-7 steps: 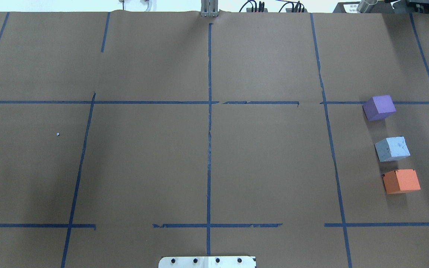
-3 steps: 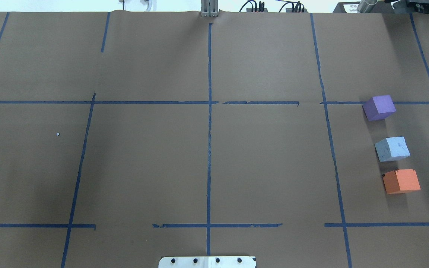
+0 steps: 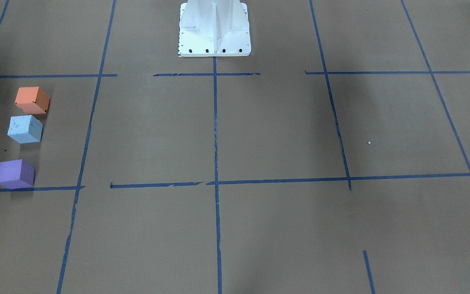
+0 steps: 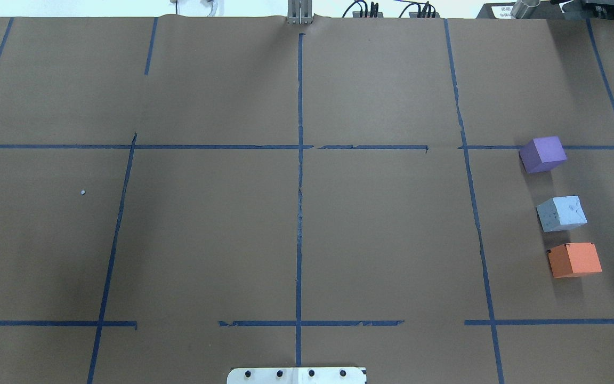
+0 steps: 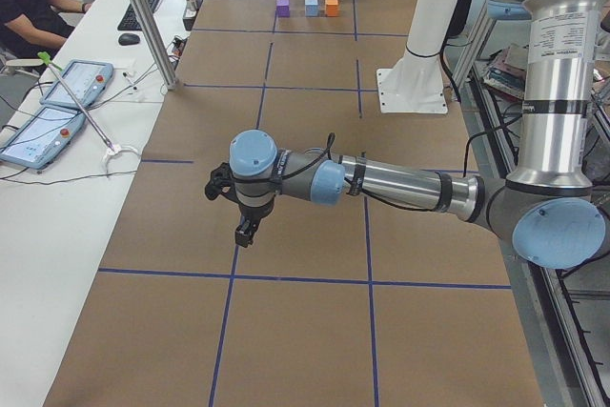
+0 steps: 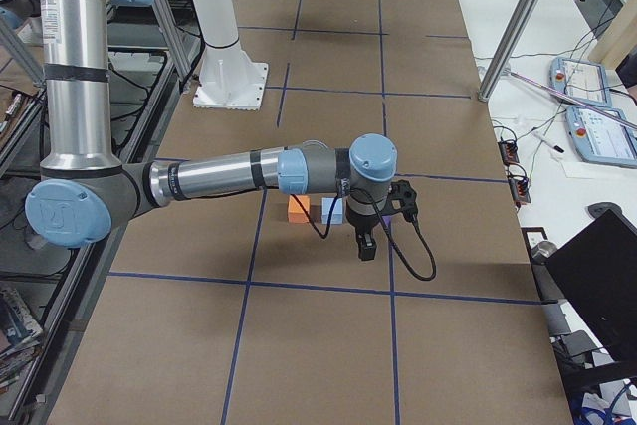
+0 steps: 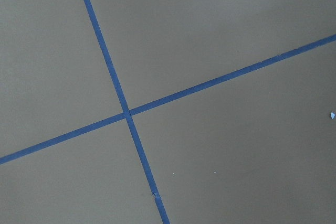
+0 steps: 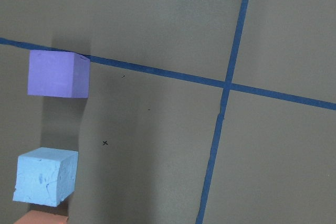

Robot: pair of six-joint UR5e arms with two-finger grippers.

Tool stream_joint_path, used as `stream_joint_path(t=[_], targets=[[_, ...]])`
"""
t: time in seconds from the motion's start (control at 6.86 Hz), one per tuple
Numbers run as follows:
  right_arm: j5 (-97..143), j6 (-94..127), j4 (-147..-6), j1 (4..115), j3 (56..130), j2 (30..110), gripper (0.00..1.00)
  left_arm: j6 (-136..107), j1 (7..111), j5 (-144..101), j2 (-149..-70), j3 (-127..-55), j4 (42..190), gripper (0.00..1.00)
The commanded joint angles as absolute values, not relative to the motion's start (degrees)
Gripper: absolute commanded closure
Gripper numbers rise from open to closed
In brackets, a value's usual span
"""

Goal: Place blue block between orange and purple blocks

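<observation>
The light blue block [image 4: 562, 213] sits on the table between the purple block [image 4: 542, 153] and the orange block [image 4: 574, 260], in one line at the table's right side. The three blocks are apart from each other. The right wrist view shows the purple block [image 8: 58, 73], the blue block [image 8: 44, 177] and an edge of the orange block [image 8: 42, 217]. My right gripper [image 6: 366, 244] hangs above the table beside the blocks. My left gripper [image 5: 246, 226] hangs over the table's left end. Both grippers show only in the side views, so I cannot tell whether they are open or shut.
The robot's white base [image 3: 214, 28] stands at the table's middle edge. Blue tape lines [image 4: 299, 186] divide the brown table into squares. A small white speck [image 4: 82, 192] lies on the left part. Operators' tablets [image 5: 57, 102] lie on a side desk.
</observation>
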State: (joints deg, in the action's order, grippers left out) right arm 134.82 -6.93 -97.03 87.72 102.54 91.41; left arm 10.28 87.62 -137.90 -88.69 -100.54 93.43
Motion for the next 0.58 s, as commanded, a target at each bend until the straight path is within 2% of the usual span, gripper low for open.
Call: stream_joint_path(t=[0.0,0.44], targets=[[134.9,-6.9,-97.0,87.7,102.6,91.6,0.00,10.4,87.6,-138.1,-86.9,-102.7,93.0,0.00],[135.0,-7.1,-97.0,87.7,104.0,93.4,0.00,10.3,87.7,-137.9,-86.0,-103.7,93.0,0.00]])
